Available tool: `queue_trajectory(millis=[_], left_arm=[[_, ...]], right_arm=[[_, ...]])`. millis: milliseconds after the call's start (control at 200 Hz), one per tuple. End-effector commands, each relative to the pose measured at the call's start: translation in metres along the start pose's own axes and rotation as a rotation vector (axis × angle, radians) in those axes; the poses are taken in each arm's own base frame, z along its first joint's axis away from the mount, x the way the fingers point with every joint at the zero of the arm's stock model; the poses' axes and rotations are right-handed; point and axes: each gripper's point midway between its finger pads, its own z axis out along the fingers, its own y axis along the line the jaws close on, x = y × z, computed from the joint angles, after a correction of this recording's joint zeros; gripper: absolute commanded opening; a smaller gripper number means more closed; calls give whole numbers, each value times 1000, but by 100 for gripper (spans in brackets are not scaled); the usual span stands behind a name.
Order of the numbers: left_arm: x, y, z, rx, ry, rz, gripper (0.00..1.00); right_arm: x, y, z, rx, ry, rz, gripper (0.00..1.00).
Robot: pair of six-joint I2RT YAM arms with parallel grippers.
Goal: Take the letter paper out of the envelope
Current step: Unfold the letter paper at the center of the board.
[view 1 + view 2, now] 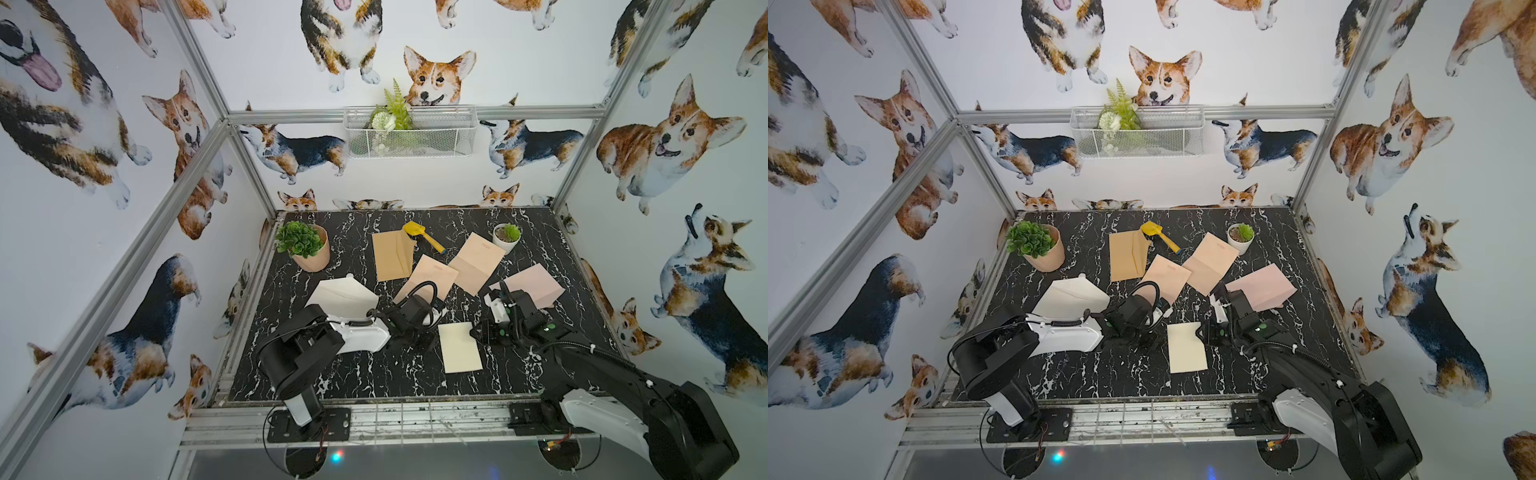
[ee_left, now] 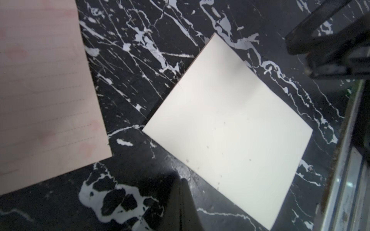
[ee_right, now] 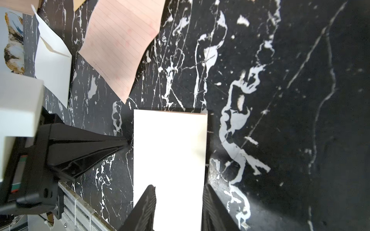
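Letter paper (image 1: 459,348) lies flat, apparently ungripped: right end effector (image 3: 179,186) spread over its edge, left end effector (image 2: 181,185) pressed together alongside.

The near strip of bench (image 1: 374,382) is bare from the left arm's base across to the right arm, so there is room to pass in front of the cream paper (image 1: 459,347). Both sides of the paper are taken. The left hand (image 3: 126,142), jaws together, points at its left edge, and the right hand (image 3: 180,192), jaws apart, sits over its far right corner. Behind it, three pink sheets (image 1: 476,262), a brown envelope (image 1: 392,255) and a white envelope (image 1: 340,296) crowd the middle. A bare lane runs between the brown envelope and the big plant (image 1: 305,245) at far left. A shovel (image 1: 422,235) blocks the far middle and a small pot (image 1: 507,237) the far right.
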Motion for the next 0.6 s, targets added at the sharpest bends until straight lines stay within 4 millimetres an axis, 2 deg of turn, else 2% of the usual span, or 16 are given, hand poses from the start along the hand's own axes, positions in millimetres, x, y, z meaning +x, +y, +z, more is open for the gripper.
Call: queue_trajectory(millis=[0, 260, 340, 596], left_arm=[[16, 4, 0, -16, 59, -11, 0], [16, 3, 0, -10, 61, -10, 0], [15, 3, -1, -12, 59, -10, 0], [16, 3, 0, -11, 60, -8, 0]], right_arm=[[13, -4, 5, -4, 48, 54, 40], [17, 5, 18, -85, 77, 94, 39], [22, 2, 24, -76, 114, 105, 39], [18, 7, 22, -92, 108, 97, 37]])
